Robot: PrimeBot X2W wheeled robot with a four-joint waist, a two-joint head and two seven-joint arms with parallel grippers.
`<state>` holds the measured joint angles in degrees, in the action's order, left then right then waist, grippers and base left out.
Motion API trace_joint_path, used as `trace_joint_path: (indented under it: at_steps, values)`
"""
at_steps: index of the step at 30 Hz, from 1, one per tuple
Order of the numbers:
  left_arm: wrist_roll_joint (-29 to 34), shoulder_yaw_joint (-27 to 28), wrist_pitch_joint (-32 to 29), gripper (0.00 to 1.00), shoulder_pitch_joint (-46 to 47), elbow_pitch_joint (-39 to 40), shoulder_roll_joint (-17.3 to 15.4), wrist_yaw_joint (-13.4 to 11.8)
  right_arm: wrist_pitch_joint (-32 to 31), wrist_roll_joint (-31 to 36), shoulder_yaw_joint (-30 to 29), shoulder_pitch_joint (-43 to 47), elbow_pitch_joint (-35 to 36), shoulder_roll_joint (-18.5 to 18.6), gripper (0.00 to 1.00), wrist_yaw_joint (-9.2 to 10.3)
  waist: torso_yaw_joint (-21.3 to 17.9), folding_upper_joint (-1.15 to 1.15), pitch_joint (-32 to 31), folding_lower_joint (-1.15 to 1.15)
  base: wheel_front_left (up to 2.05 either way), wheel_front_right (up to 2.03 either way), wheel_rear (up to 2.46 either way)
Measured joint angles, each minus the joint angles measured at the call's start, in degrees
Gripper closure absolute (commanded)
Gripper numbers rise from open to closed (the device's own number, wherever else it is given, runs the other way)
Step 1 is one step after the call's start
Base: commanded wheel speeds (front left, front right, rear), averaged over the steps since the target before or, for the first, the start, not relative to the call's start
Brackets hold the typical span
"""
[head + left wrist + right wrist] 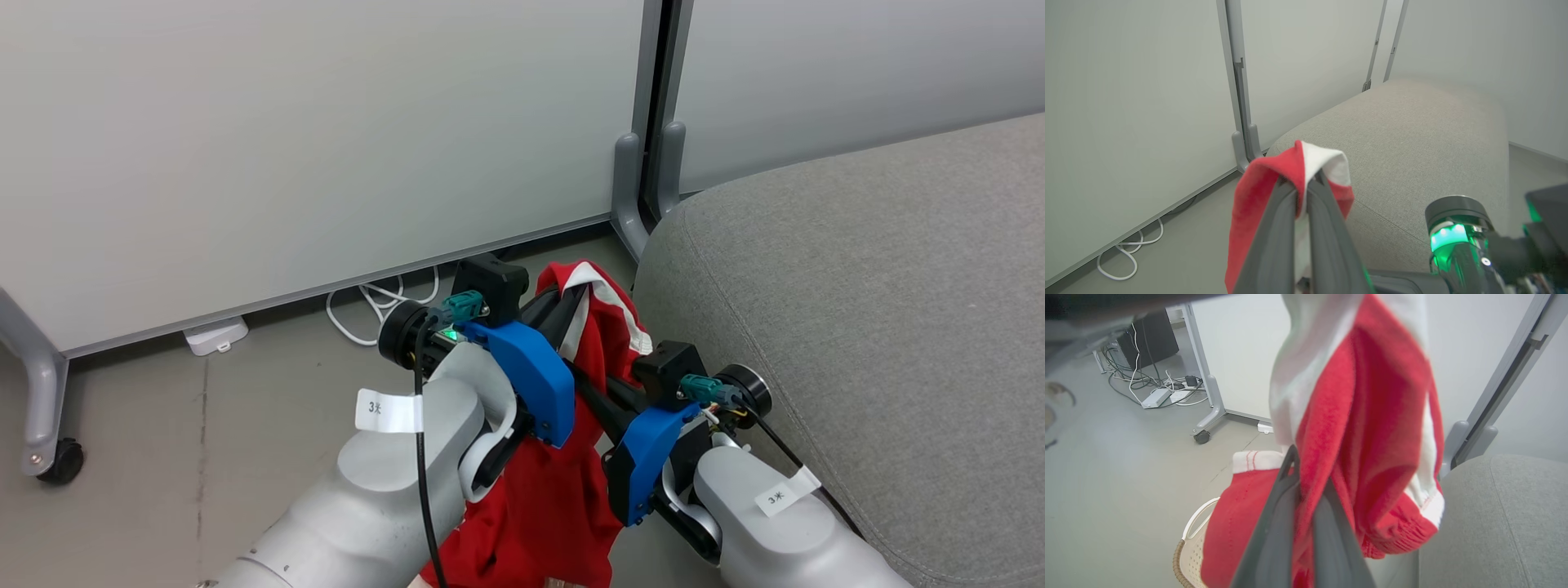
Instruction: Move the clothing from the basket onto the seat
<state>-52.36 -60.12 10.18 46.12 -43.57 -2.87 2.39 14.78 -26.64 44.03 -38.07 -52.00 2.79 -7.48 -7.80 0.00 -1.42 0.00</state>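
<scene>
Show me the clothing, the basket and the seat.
clothing (555, 506), head view, on the hanging red fabric.
basket (1193, 555), right wrist view, on its perforated side wall.
seat (857, 310), head view, on the grey top surface.

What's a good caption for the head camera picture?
Left claw and right claw hold red-and-white clothing beside the grey seat.

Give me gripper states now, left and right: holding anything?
Left gripper: closed, holding the clothing by a red-and-white fold.
Right gripper: closed, holding the clothing's red fabric.
</scene>
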Motion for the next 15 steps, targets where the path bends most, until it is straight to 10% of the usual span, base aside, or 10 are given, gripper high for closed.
trace_joint_path:
  at_steps: [2,3,4,15]
  values:
    - [-0.1,0.0,0.02,0.98,0.02,-0.22,0.01,0.15,0.01,0.38,-0.08,-0.01,0.03,0.0,1.0,0.0,-0.04,0.0,0.06,0.0,0.0,0.0,0.0]
    - [-0.03,-0.08,0.12,0.37,0.06,-0.37,-0.03,0.15,0.02,0.51,-0.14,-0.01,0.07,0.0,1.0,0.0,-0.07,0.0,0.1,0.0,0.0,0.0,0.0]
    - [0.27,-0.16,0.68,0.0,0.12,-0.46,-0.21,0.15,0.03,0.78,-0.26,-0.02,0.15,0.0,1.0,0.0,-0.12,0.0,0.15,0.0,0.0,0.0,0.0]
    - [3.96,3.7,4.74,0.0,-5.89,3.98,-4.72,1.24,0.19,4.58,-4.93,-0.34,2.75,0.0,1.0,0.0,0.35,0.0,0.9,0.0,0.0,0.0,0.0]
